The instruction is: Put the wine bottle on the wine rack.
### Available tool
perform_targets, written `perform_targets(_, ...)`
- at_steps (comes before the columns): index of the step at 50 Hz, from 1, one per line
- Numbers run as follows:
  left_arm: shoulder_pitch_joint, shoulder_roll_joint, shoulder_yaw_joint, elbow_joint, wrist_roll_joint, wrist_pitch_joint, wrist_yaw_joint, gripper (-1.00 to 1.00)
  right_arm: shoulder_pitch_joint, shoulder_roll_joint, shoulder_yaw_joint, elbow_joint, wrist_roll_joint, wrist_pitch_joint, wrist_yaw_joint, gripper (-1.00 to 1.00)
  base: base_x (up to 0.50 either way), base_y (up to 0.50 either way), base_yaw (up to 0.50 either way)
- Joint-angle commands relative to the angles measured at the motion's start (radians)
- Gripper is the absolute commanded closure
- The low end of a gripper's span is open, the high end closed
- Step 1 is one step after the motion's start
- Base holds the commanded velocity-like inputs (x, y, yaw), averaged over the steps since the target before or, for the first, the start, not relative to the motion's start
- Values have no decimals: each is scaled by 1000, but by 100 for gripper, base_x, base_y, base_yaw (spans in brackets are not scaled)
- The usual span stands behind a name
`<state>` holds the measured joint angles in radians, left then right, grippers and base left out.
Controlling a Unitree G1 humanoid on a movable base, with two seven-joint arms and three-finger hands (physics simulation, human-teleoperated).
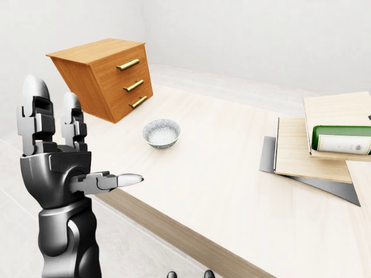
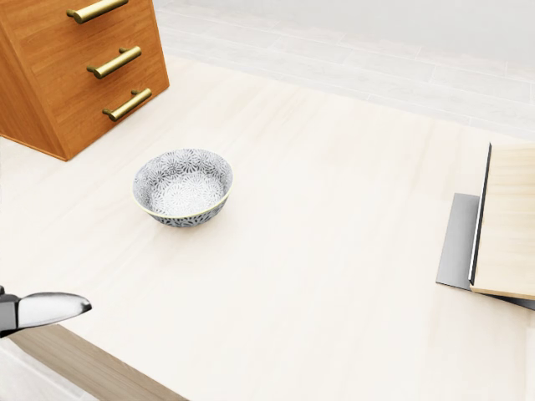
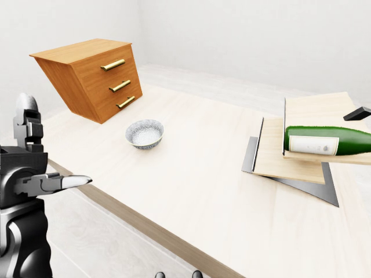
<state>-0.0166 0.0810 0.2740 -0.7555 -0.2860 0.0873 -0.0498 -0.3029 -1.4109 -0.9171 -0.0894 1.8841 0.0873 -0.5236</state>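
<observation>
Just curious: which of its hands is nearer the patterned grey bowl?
Left. The left hand hovers open, lower left of the patterned grey bowl; the right hand isn't visible.

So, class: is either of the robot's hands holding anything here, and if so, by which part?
Nothing is held. The left hand is raised, open and empty; the wine bottle lies on the wooden boards.

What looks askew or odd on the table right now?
The drawer cabinet stands upright. The wine bottle lies on its side on the wine rack. The bowl sits upright.
</observation>
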Motion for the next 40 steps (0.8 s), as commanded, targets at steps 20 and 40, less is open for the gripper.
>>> perform_targets(20,11,-2,7,-74,-23,0,7,-100,-54,-81,71,-195,88,0,0,-100,0,0,0)
perform_targets(40,27,-8,20,-53,-29,0,-6,-100,8,-147,-22,-325,88,0,0,-100,0,0,0)
